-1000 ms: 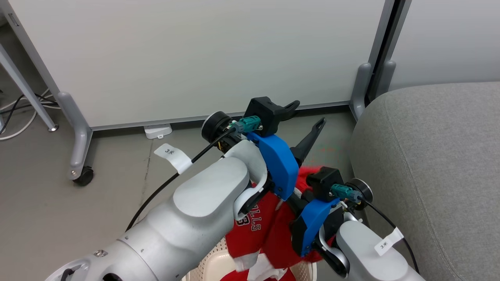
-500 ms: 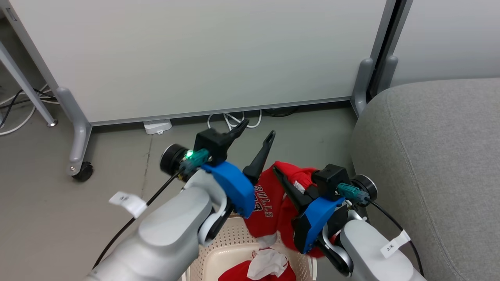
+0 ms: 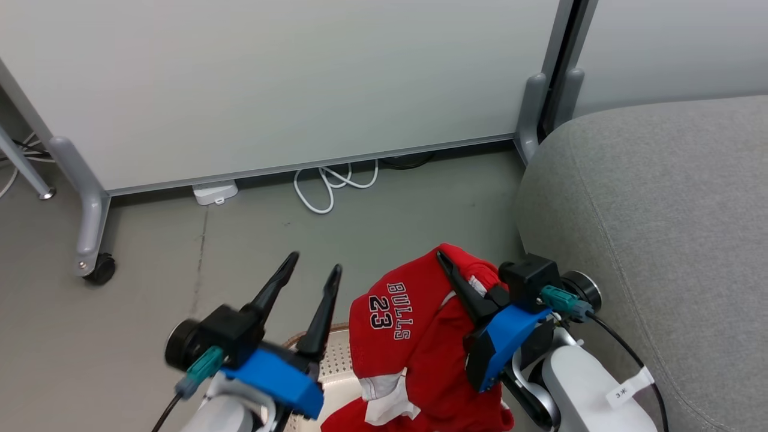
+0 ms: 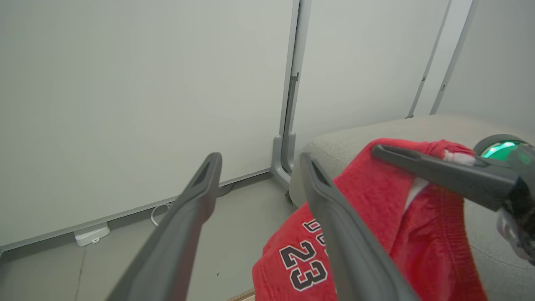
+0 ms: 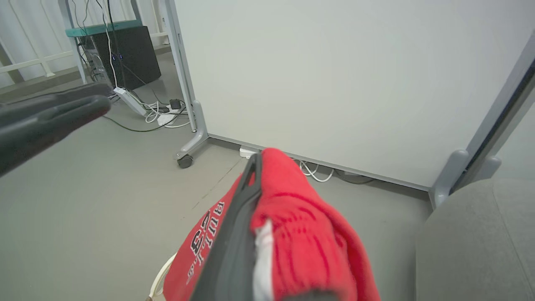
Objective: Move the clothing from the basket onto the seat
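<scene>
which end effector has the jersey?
The right end effector, the one by the sofa: shut on the red jersey. The left end effector is open, holding nothing.

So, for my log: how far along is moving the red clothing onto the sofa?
Not done: nothing visible on the light-grey fabric sofa. In hand: the right gripper, shut, holds the red numbered jersey above the cream perforated basket; left gripper open. Left: carrying it across.
</scene>
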